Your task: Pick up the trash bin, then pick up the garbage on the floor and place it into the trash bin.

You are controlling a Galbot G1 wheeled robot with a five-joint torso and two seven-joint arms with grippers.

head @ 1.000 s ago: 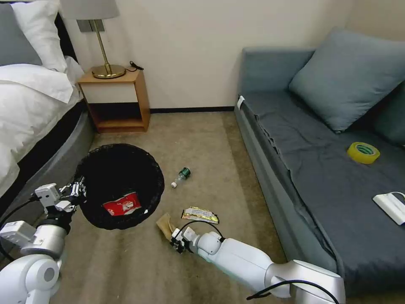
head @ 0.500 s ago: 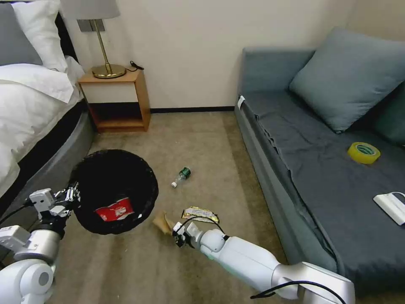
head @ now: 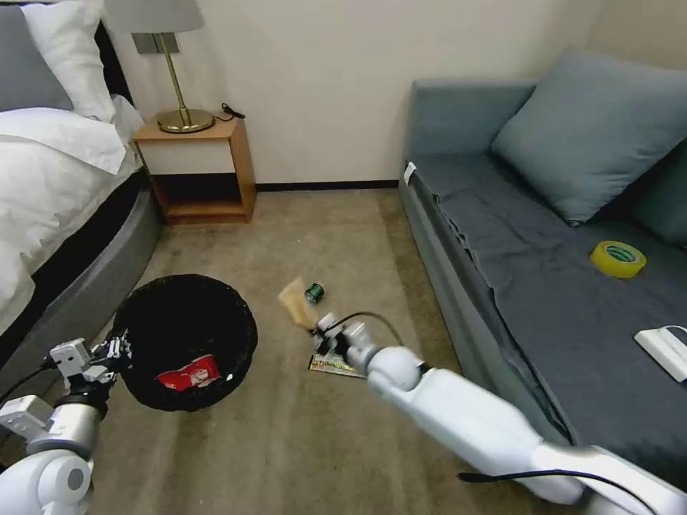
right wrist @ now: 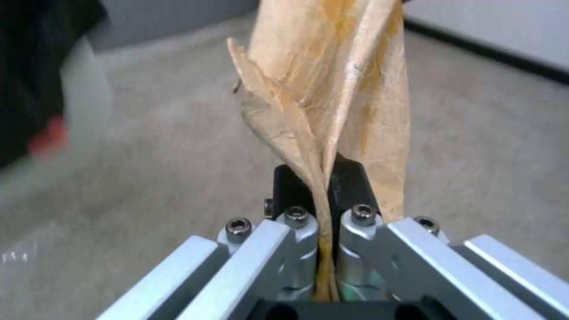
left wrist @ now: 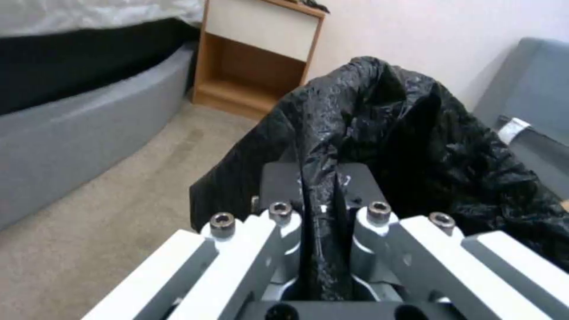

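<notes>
Trash bin (head: 184,342) sits lower left, its bag rim pinched by the left gripper (head: 114,349), red carton (head: 188,373) inside; right gripper (head: 323,335) at centre clamps brown paper (head: 295,302), wrapper (head: 331,365) just below

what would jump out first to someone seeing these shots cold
The right claw holds a crumpled brown paper up off the carpet, pinched tight between its fingers. To its left, the left claw grips the rim of a black-bagged trash bin with a red-and-white carton inside. A snack wrapper and a small bottle lie on the floor by the right arm.
</notes>
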